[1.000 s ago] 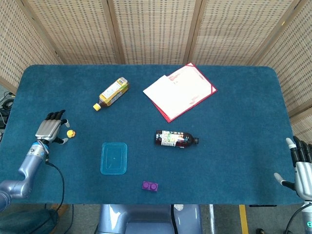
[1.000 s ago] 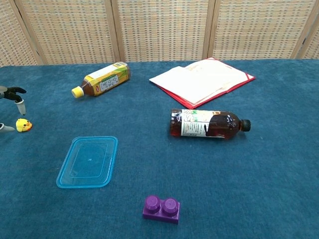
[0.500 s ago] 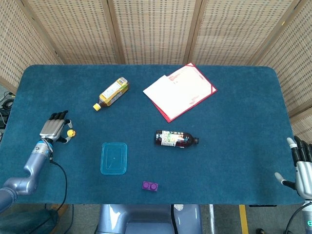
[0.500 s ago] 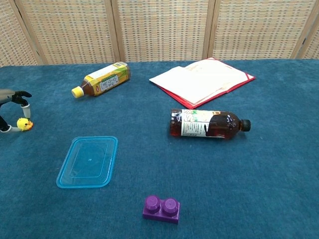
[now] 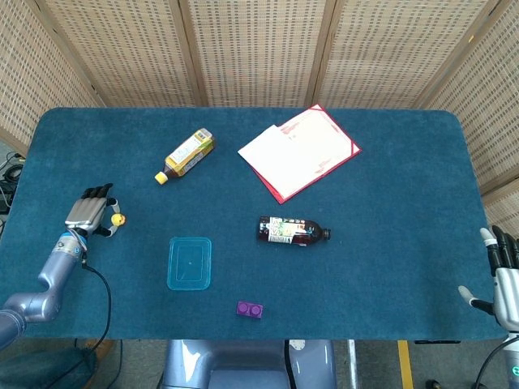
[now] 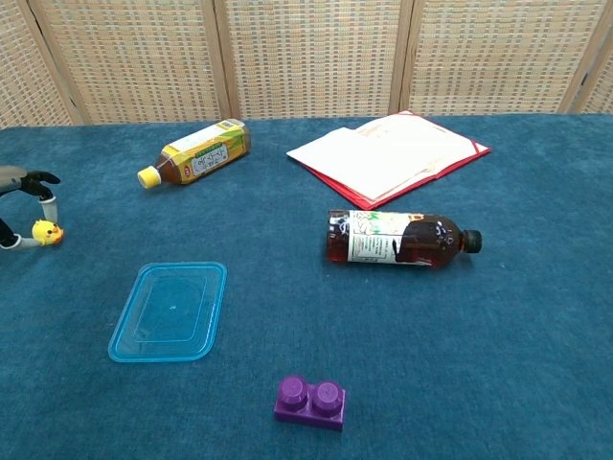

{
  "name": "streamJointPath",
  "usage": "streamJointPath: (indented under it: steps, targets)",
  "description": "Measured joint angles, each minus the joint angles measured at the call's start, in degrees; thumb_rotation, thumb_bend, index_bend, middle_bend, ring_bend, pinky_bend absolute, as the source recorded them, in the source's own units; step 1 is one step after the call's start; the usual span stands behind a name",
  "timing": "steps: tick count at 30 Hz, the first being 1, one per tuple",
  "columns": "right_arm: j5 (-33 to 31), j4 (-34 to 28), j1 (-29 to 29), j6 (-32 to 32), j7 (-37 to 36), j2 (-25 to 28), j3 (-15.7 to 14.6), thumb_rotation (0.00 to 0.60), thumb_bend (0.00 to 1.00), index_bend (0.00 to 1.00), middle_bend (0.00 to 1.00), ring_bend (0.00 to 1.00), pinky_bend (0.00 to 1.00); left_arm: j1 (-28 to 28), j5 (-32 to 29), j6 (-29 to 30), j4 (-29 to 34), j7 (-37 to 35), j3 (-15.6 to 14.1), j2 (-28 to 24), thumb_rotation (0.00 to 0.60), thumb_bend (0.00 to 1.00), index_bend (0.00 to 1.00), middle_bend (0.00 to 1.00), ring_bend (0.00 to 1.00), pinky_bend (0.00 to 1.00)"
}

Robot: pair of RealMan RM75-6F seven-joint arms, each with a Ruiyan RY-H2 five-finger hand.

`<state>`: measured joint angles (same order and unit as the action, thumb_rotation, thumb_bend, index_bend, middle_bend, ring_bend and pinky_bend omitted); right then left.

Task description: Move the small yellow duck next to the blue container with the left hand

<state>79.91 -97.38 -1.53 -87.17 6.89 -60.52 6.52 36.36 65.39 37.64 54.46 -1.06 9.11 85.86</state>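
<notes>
duck [image 5: 118, 219] first: we see the small yellow duck pinched at the tips of our left hand [image 5: 91, 214], far out near the left edge of the blue cloth table [image 5: 389, 203]. in the chest view it sits between a finger above and the thumb below, and looks slightly clear of the cloth, though we cannot tell for sure that it has left the surface. we judge a light fingertip pinch suits it, since the toy is too small for a fuller wrap. the left forearm comes in low from the near-left corner, the back of the hand faces up and the fingers reach toward the table's middle. the blue container [image 5: 190, 262] lies flat, nearer the front edge and to the right of the duck, well apart from it, so the carry is not yet made. the cloth around the container is free on its left side, which we judge the easiest spot to set the duck down. our right hand [image 5: 501, 277] is at the far right front corner, away from everything, fingers straight and apart, holding nothing. a tea bottle with yellow cap [image 5: 187, 155], a dark drink bottle [image 5: 293, 231], a red folder with papers [image 5: 300, 151] and a purple brick [image 5: 250, 309] lie elsewhere, none between duck and container.
</notes>
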Motion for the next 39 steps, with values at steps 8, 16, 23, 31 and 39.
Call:
streamJointPath:
  steps: [8,16,23,31,39]
  targets:
    - [0.44,-0.42,0.24,-0.29,-0.91,0.58,-0.12,0.600,0.00,0.01,0.00,0.00,0.00,-1.74,6.20,6.92,13.95,-1.36,-0.93,-7.47,0.600,0.34,0.49,0.00,0.00,0.00]
    - [0.91,-0.74,0.55,-0.78,-2.25,1.18,-0.16,0.600,0.00,0.01,0.00,0.00,0.00,-2.64,11.50,9.85,27.26,1.97,-4.08,-12.12,0.600,0.34,0.49,0.00,0.00,0.00]
    - [1.27,-0.90,0.71,-0.85,-3.39,1.67,-0.26,0.600,0.00,0.01,0.00,0.00,0.00,-2.88,10.17,10.13,30.96,11.71,-6.71,-10.19,0.600,0.35,0.49,0.00,0.00,0.00]
    - [0.96,-0.93,0.57,-0.44,-3.79,1.91,-0.13,0.600,0.00,0.01,0.00,0.00,0.00,-3.33,5.39,11.71,31.28,18.63,-7.38,-8.03,0.600,0.35,0.48,0.00,0.00,0.00]
    - [0.97,-1.13,0.81,-0.71,-4.27,2.24,-0.13,0.600,0.00,0.01,0.00,0.00,0.00,-3.15,4.89,12.31,30.55,19.59,-7.98,-6.08,0.600,0.32,0.45,0.00,0.00,0.00]
